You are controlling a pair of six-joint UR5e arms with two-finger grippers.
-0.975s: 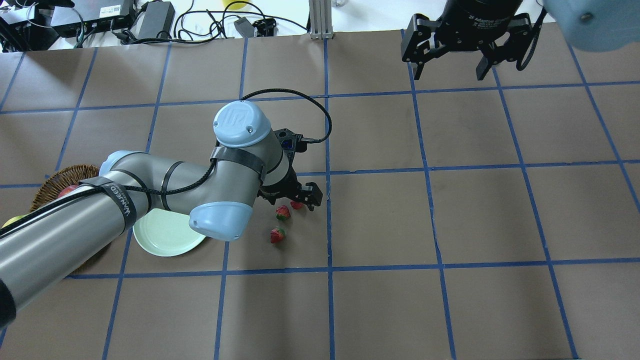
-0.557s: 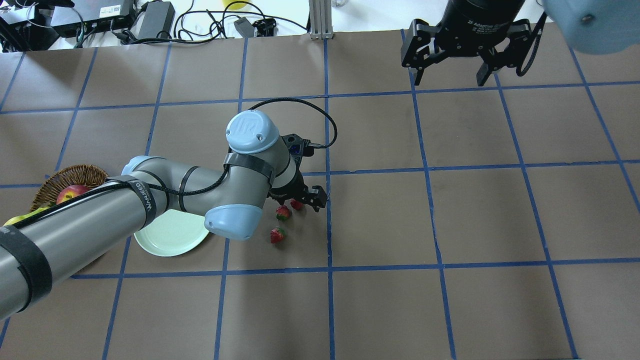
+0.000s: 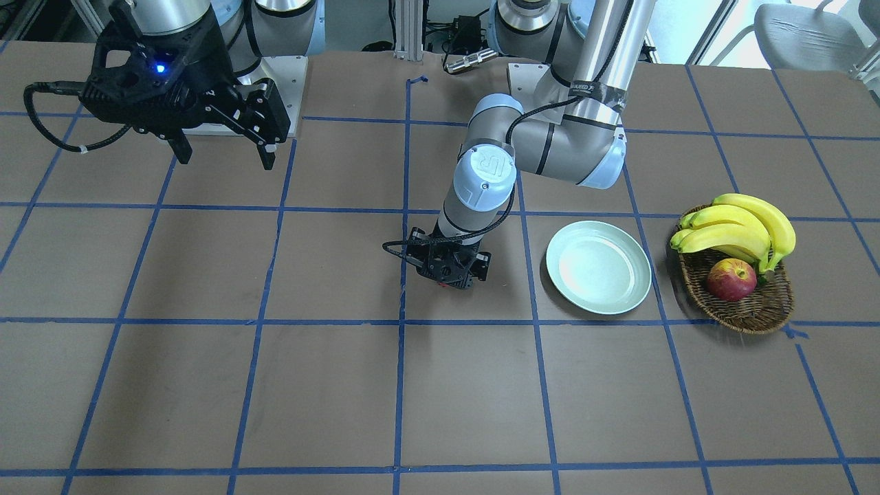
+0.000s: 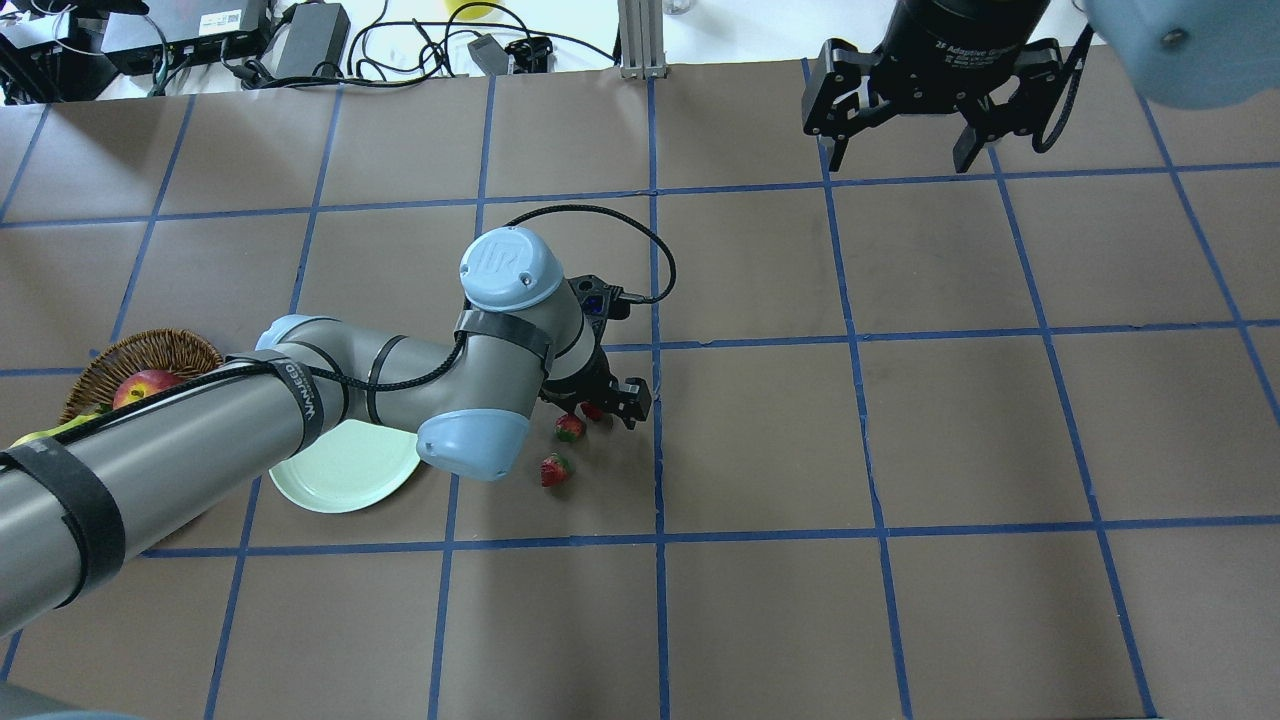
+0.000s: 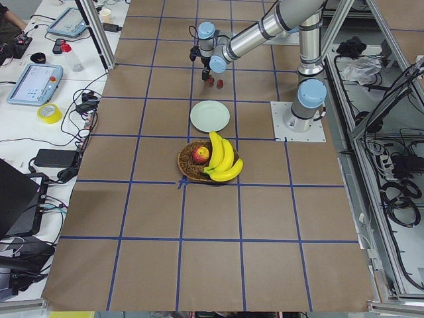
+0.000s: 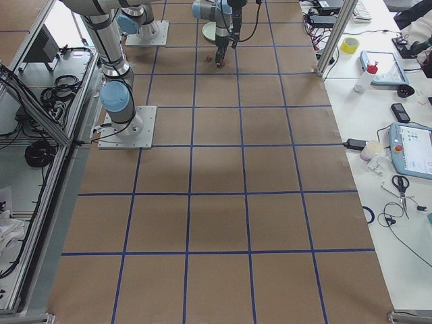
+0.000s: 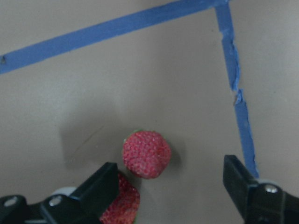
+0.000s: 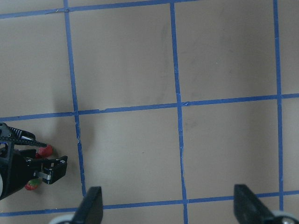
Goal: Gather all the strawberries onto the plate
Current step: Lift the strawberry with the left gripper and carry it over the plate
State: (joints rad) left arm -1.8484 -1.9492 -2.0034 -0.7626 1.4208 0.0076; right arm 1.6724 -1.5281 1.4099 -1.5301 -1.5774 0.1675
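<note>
— While the left gripper (image 7: 170, 186) hangs low over the table (image 4: 900, 450), how do its fingers stand?
— Spread apart, holding nothing. One strawberry (image 7: 146, 154) lies in the gap, nearer one finger and touched by neither.
— And the other berries?
— Seen from overhead, a second strawberry (image 4: 569, 428) lies just beside the first at eight o'clock. A third strawberry (image 4: 553, 469) lies farther off at seven o'clock. All three rest on the table, apart from the plate (image 4: 340, 475) at nine o'clock.
— The right gripper (image 4: 900, 160)?
— Raised at two o'clock, fingers wide apart, gripping nothing.
</note>
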